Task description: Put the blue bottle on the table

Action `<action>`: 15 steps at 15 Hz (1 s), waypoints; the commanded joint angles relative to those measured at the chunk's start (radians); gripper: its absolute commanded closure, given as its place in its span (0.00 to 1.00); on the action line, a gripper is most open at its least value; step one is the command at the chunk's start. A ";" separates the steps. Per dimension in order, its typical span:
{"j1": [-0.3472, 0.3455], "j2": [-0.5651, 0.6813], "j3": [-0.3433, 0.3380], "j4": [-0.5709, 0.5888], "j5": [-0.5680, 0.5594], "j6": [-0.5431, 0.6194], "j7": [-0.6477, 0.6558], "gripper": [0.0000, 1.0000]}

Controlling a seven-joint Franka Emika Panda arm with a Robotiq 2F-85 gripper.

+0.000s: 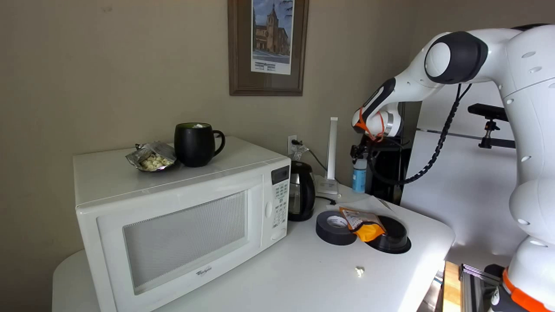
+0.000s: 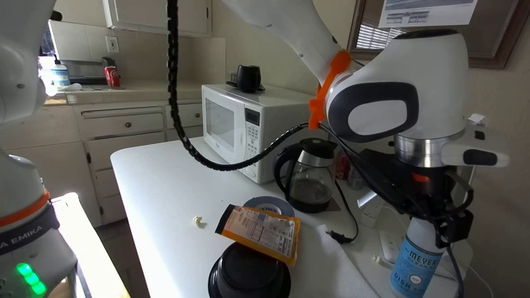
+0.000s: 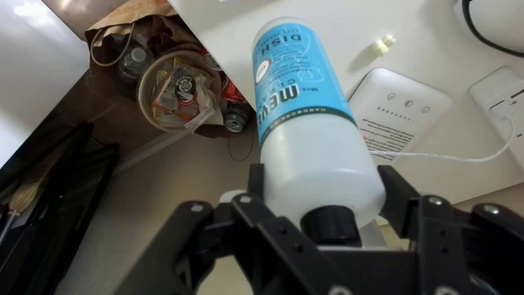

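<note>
Near one corner of the table (image 1: 303, 273), we have the blue bottle (image 3: 307, 116) clasped in the gripper (image 3: 322, 175), body below, long axis near upright, base contact unclear.

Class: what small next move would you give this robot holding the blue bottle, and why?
Probably lower the gripper gently without opening it: its fingers meet both sides of the blue bottle in the wrist view, and no view settles whether the bottle touches the table.

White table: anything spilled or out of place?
Yes: one popcorn piece lies loose on the white table, another near the Meyer's dish soap bottle; probably spilled, since the foil bag on the Whirlpool microwave holds popcorn.
</note>
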 commanded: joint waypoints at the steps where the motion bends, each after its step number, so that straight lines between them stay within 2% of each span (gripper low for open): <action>1: -0.056 0.004 0.073 0.000 0.030 0.004 -0.024 0.57; 8: -0.130 0.024 0.166 0.001 0.064 0.068 -0.050 0.57; 12: -0.133 0.040 0.161 0.002 0.029 0.111 -0.013 0.57; 13: -0.135 0.042 0.162 0.002 0.028 0.117 -0.008 0.08; 14: -0.134 0.044 0.159 0.002 0.022 0.119 -0.003 0.07; 15: -0.135 0.045 0.158 0.002 0.017 0.117 -0.002 0.01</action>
